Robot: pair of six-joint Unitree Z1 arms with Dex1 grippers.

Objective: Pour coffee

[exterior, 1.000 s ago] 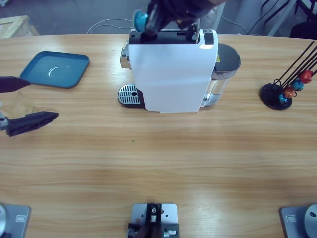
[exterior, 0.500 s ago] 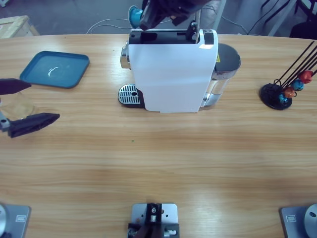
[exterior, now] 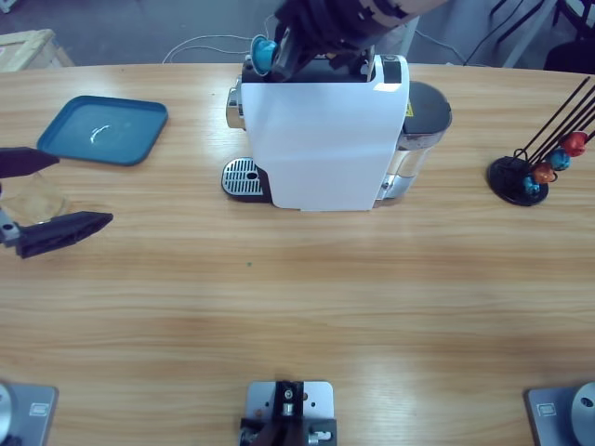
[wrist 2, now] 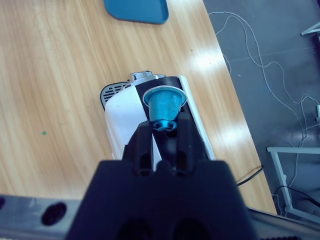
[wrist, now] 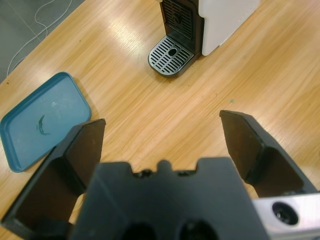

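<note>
Right gripper [wrist 2: 164,131]: jaws closed on a blue coffee capsule [wrist 2: 164,104], gripped at its narrow end, wide rim pointing away from the wrist
Right gripper, high view [exterior: 279,46]: comes in over the top edge, above the back left corner of the white coffee machine [exterior: 325,139]; capsule [exterior: 265,52] just beyond the machine's top edge
Left gripper [exterior: 42,195]: at the left edge of the table [exterior: 297,307], jaws spread wide, nothing clamped; a clear glass [exterior: 33,197] sits faintly between them in the high view
Left gripper, wrist view [wrist: 165,135]: jaws wide apart over bare wood; the glass cannot be made out here
Coffee: none can be made out in any view; whether the glass has liquid in it cannot be told
Drip grille [exterior: 241,176]: round, perforated, at the machine's lower left foot, nothing standing on it; wrist view shows it [wrist: 171,56] below the dark outlet recess
Blue tray [exterior: 104,130]: near the far left table edge, well apart from the machine; a small mark on its floor
Capsule rack [exterior: 525,177]: black stand at the right, holding red, orange and blue capsules, well apart from the machine
Open room: wide bare tabletop across the whole near half and between left gripper and machine
All views: cables on the grey floor beyond the table edge
</note>
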